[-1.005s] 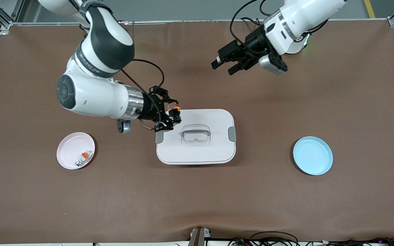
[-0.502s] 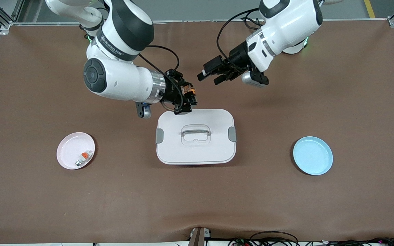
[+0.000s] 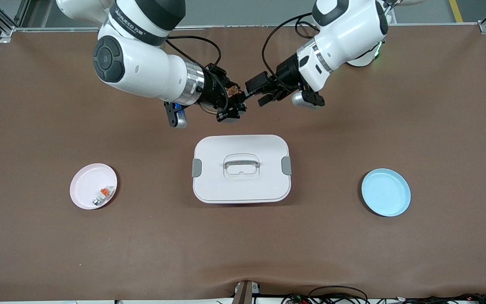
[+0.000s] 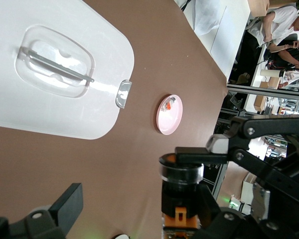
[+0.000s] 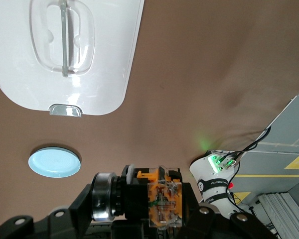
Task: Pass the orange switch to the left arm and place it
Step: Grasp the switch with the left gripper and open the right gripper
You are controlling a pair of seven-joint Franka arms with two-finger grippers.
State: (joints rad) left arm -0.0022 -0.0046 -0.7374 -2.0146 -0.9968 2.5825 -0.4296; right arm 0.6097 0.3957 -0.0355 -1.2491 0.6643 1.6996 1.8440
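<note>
Switch is clamped in the right gripper, held in the air above bare table just past the box toward the robots' bases. Left gripper hangs fingers spread, almost touching the switch, not yet gripping. Judging by this, the handover is about to happen; carrying on to the blue plate, at the left arm's end, remains.

Two white robot arms work at one brown worktop: the right arm and the left arm, each ending in one dark gripper. One orange switch shows between the grippers. One white box sits mid-table. Two small plates lie near opposite ends, one pink plate and one blue plate. One small white-and-grey part lies in the pink plate.
</note>
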